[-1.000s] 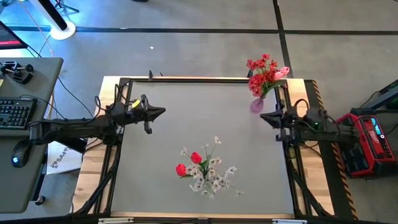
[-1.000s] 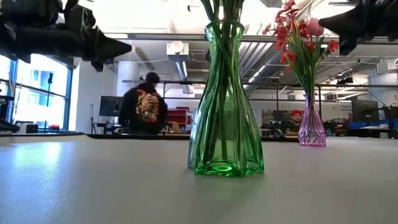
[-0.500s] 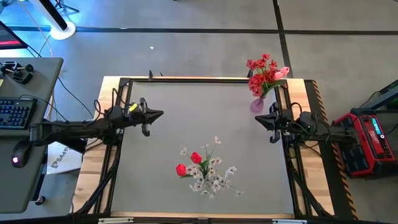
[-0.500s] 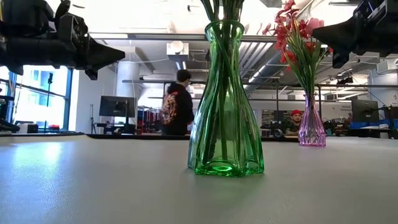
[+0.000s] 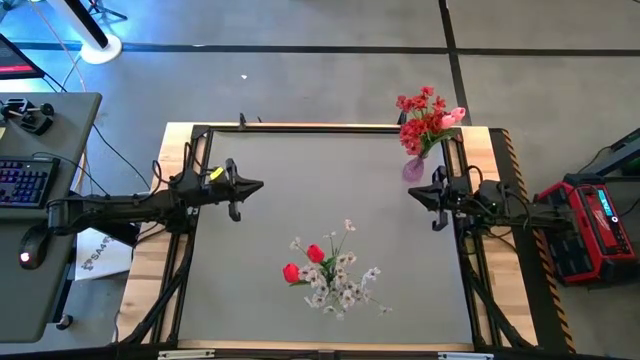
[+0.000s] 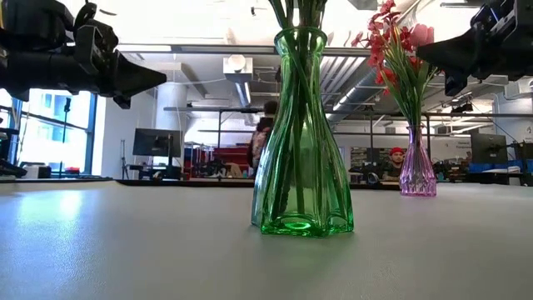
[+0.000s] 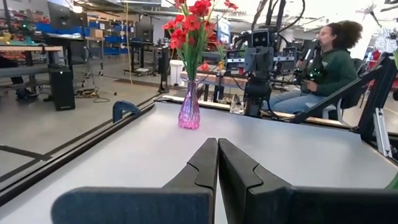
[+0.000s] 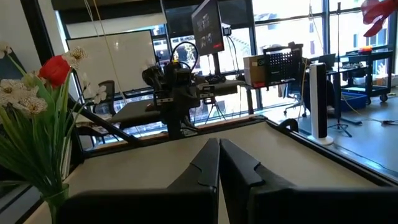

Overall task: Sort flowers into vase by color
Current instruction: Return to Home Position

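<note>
A green glass vase (image 6: pixel 301 142) stands near the table's middle, toward the near edge. It holds white blossom sprays and red tulips (image 5: pixel 330 272) by their stems. A purple vase (image 6: pixel 416 171) stands at the far right corner with red blossoms and a pink tulip (image 5: pixel 425 118); the left wrist view shows this vase (image 7: pixel 189 111) too. My left gripper (image 5: pixel 260 185) hovers shut and level over the table's left side. My right gripper (image 5: pixel 410 192) hovers shut and level over the right side, just near of the purple vase. Neither holds anything.
Black frame rails (image 5: pixel 190 250) run along the table's edges. A desk with a keyboard (image 5: pixel 25 180) stands left of the table, a red device (image 5: pixel 590 225) to its right. A seated person (image 7: pixel 323 62) and a walking person (image 6: pixel 266 137) are in the room beyond.
Both grippers have sunk a little toward the table, staying shut and level. The vases and flowers have not moved. A person in the room behind has walked toward the right.
</note>
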Controlling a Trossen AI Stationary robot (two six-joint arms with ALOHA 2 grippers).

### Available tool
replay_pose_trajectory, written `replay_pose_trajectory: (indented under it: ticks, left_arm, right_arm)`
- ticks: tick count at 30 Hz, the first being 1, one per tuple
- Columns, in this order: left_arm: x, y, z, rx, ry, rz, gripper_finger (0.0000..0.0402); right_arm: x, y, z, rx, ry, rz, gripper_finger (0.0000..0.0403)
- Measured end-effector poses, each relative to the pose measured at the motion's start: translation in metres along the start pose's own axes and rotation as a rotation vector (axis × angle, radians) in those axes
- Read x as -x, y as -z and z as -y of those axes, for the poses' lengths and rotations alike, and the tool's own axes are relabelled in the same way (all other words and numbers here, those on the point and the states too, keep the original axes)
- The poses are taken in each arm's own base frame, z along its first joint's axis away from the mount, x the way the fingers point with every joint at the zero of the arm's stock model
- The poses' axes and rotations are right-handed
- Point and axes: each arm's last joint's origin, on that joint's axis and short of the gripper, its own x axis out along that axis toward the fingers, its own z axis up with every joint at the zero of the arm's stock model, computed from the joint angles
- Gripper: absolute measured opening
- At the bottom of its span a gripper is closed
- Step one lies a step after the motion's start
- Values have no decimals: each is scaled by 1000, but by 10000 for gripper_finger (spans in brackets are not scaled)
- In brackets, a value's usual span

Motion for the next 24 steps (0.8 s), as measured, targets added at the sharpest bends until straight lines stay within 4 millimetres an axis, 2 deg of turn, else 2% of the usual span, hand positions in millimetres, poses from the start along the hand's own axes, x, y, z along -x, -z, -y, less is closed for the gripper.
replay_pose_trajectory:
  ticks: [18,21,24]
  left_arm:
    - [0,2,1,-22,27,-20,0]
    - [0,2,4,-22,42,-24,0]
    - [0,2,5,-21,45,-24,0]
  right_arm:
    - [0,-3,-1,4,-41,45,0]
    - [-2,7,0,-30,-49,90,0]
    - [-3,12,1,-38,-36,56,0]
